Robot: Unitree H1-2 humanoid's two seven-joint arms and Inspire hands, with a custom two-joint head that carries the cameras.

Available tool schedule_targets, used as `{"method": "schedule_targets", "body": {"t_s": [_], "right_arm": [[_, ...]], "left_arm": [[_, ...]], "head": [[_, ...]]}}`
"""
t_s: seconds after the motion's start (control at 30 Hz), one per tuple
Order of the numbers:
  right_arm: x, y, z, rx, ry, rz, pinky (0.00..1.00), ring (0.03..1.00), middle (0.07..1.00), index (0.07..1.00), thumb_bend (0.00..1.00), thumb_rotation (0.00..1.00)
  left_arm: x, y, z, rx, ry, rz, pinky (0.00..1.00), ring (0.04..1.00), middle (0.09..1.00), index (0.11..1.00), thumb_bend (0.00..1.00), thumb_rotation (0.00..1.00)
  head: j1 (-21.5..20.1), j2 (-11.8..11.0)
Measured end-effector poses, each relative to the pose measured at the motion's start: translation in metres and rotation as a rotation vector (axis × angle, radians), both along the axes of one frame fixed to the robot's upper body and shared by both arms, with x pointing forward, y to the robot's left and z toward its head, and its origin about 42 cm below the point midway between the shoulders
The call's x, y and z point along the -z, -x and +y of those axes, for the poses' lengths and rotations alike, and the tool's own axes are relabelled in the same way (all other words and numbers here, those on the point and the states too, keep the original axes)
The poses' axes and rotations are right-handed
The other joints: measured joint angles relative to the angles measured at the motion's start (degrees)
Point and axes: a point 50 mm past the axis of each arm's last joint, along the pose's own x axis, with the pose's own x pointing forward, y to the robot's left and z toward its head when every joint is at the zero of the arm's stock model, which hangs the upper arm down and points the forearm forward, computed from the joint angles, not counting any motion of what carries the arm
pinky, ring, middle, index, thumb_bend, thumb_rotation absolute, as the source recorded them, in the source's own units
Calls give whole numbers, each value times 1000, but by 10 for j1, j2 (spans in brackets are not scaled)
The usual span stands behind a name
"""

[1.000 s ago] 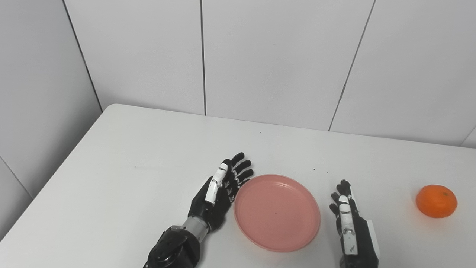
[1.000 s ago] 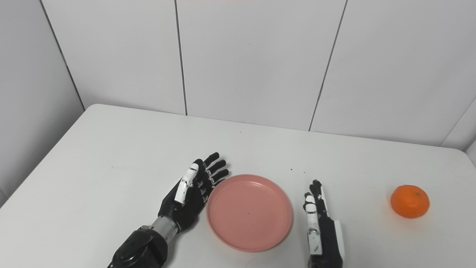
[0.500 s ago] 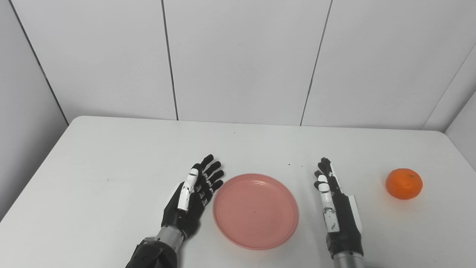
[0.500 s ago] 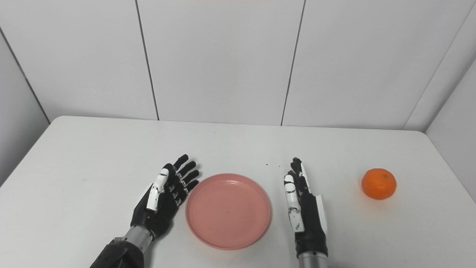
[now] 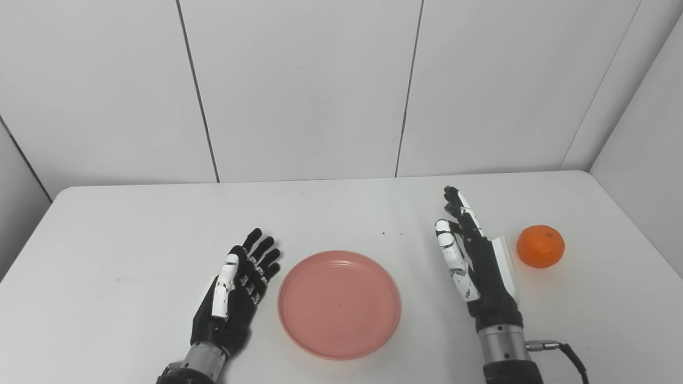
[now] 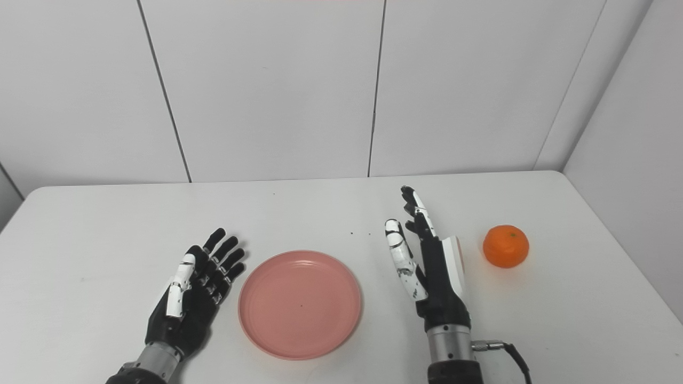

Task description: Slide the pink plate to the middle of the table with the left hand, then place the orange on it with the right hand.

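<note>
A white bench (image 5: 133, 234) fills the lower part of both views, backed by pale wall panels (image 5: 299, 85) with dark vertical seams that turn a corner at the upper right. Nothing but the task's things and a few tiny dark specks lies on it.

The pink plate (image 5: 339, 304) sits flat near the middle of the bench, toward its front edge, with nothing on it.

The right hand (image 5: 476, 264) comes up from the bottom edge at about 3 o'clock from the plate, well clear of its rim. It stands edge-on with the palm facing the plate, its fingers (image 5: 462, 209) straight and spread, pointing toward 12 o'clock, and the thumb angled off toward 11 o'clock. It holds nothing. A silver wrist cuff with a black cable shows below it.

The left hand (image 5: 233, 296) lies at about 9 o'clock from the plate, just beside the rim but with a strip of bare bench between them. Its fingers (image 5: 261, 250) are extended and apart, pointing toward 1 o'clock, and it grips nothing.

The orange (image 5: 540, 246) rests on the bench at about 2 o'clock from the plate, near the right edge. It lies just beyond the back of the right hand, at roughly 2 o'clock from it, not touching.
</note>
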Motion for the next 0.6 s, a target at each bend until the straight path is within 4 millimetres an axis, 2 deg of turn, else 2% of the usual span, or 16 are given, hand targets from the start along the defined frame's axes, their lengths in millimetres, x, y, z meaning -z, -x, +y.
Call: {"method": "schedule_targets", "body": {"t_s": [0.3, 0.43, 0.6], "right_arm": [[-23, -9, -33, 107, 134, -69, 860, 899, 909, 900, 461, 1000], [-28, -10, -40, 150, 202, -81, 819, 873, 890, 892, 466, 916], [-42, -11, -54, 227, 297, -129, 789, 861, 890, 892, 549, 825]], "left_arm": [[7, -3, 11, 4, 21, -13, 985, 957, 960, 951, 343, 1000], [8, -5, 21, 8, 27, -22, 996, 968, 975, 962, 340, 1000], [9, -9, 30, 10, 29, -24, 994, 964, 973, 966, 334, 1000]], "head": [[-54, -19], [-72, -28], [-102, -40]]}}
